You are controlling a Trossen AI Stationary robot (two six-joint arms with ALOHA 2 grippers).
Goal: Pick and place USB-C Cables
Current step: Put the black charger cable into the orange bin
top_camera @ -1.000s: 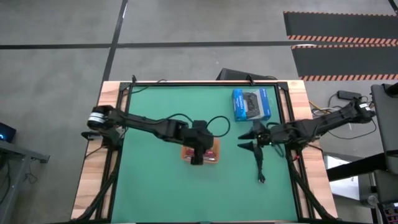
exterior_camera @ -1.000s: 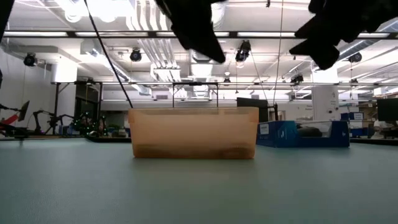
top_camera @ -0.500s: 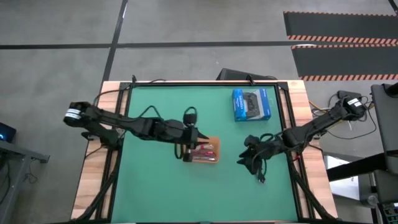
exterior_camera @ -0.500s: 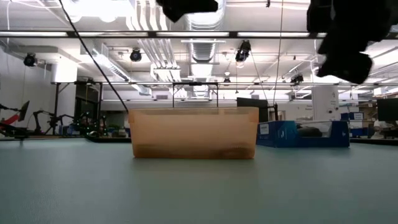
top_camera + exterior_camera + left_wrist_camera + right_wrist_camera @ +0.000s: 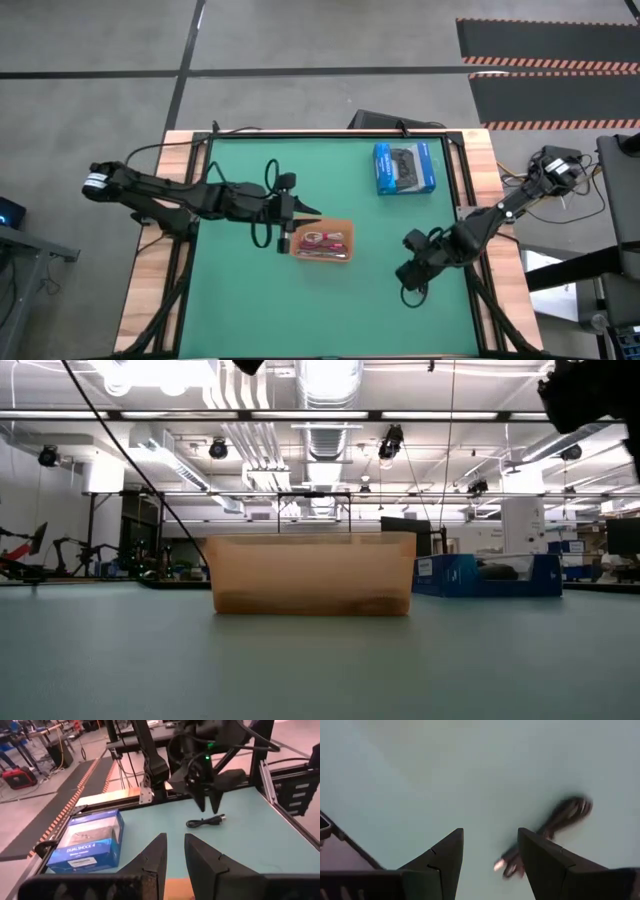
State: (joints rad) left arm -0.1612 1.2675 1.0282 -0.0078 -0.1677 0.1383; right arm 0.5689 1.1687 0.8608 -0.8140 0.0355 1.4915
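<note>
Reads "DUALSHOCK 4" on the blue box (image 5: 89,845). Since before, left jaws (image 5: 300,213) drawn back off the orange tray (image 5: 324,243), slightly parted, empty. Right jaws (image 5: 487,851) dropped over the black cable (image 5: 550,832), open, empty.

The tray (image 5: 325,243) sits near the desk's (image 5: 250,300) middle, cables (image 5: 322,241) in it. The boxed controller (image 5: 404,167) lies by the far right corner. Another cable (image 5: 206,822) lies near the right edge.

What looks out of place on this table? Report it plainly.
One black cable lies loose on the green mat, outside the orange tray where the magenta and white bundles sit. The right gripper hovers open over it; the left gripper, nearly closed and empty, hangs by the tray. Nothing looks spilled or damaged.
</note>
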